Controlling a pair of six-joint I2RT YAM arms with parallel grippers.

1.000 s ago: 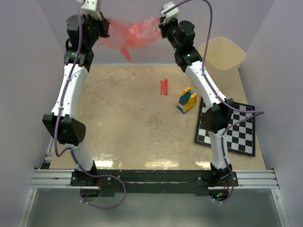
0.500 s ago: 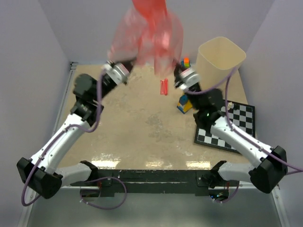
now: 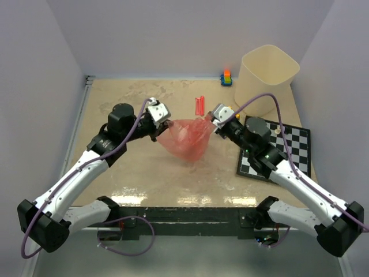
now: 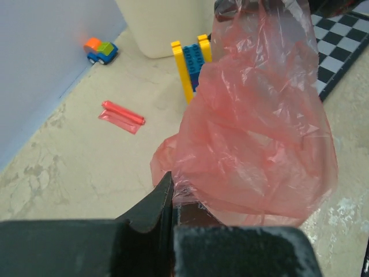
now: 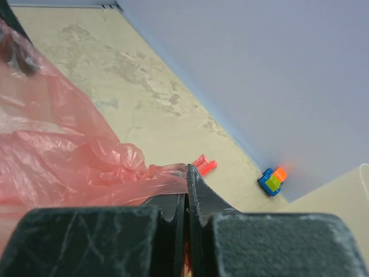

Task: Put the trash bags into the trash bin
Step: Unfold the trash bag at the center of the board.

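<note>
Both arms stretch forward and lean inward, elbows low, wrists turned toward each other. The left gripper (image 3: 157, 126) is clamped tight on one edge of the red bag (image 3: 187, 138). Opposite it, the right gripper (image 3: 213, 123) pinches the other edge, fingers pressed together.

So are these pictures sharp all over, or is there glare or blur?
Top view: sharp, with a white glare strip on the table near the arms' bases. Left wrist view: the red bag is crisp, but the left claw under the lens is a dark blur. Right wrist view: the right claw is likewise soft, and the far toy car is fuzzy.
</note>
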